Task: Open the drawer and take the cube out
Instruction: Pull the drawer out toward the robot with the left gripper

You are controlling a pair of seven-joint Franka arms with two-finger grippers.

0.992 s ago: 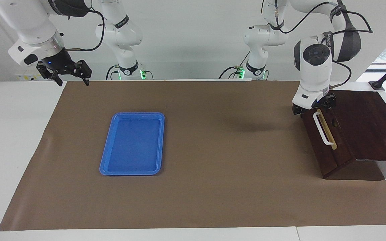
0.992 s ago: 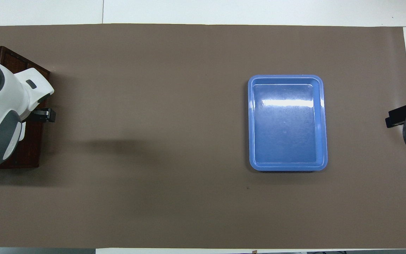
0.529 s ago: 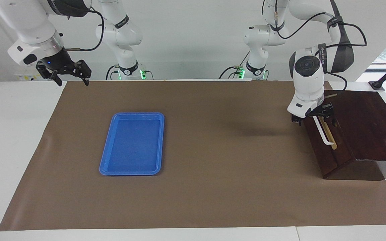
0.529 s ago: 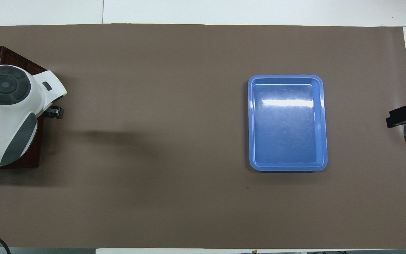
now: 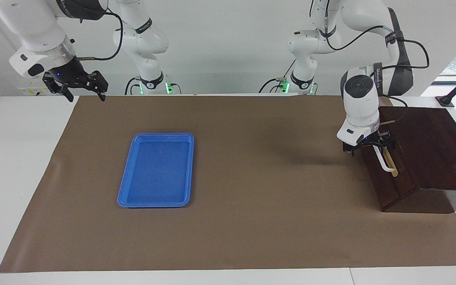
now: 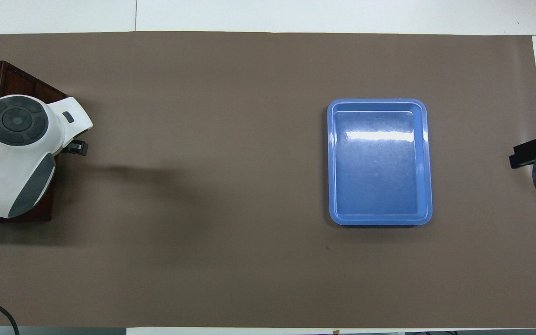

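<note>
The drawer (image 5: 388, 188) is shut in its dark wood box (image 5: 430, 146) at the left arm's end of the table; the box also shows in the overhead view (image 6: 12, 79). Its white bar handle (image 5: 387, 165) runs along a tan strip. My left gripper (image 5: 369, 147) is down at the end of the handle nearer to the robots, open, with one jaw on each side of the bar. In the overhead view the wrist covers it and only one finger (image 6: 78, 148) shows. My right gripper (image 5: 86, 96) waits open and empty above the mat's corner. The cube is hidden.
A blue plastic tray (image 5: 156, 170) lies empty on the brown mat toward the right arm's end, also in the overhead view (image 6: 379, 186). White table shows around the mat.
My left gripper has come down and moved along the drawer front onto the handle's near end. The drawer, the box and the right arm have not moved.
</note>
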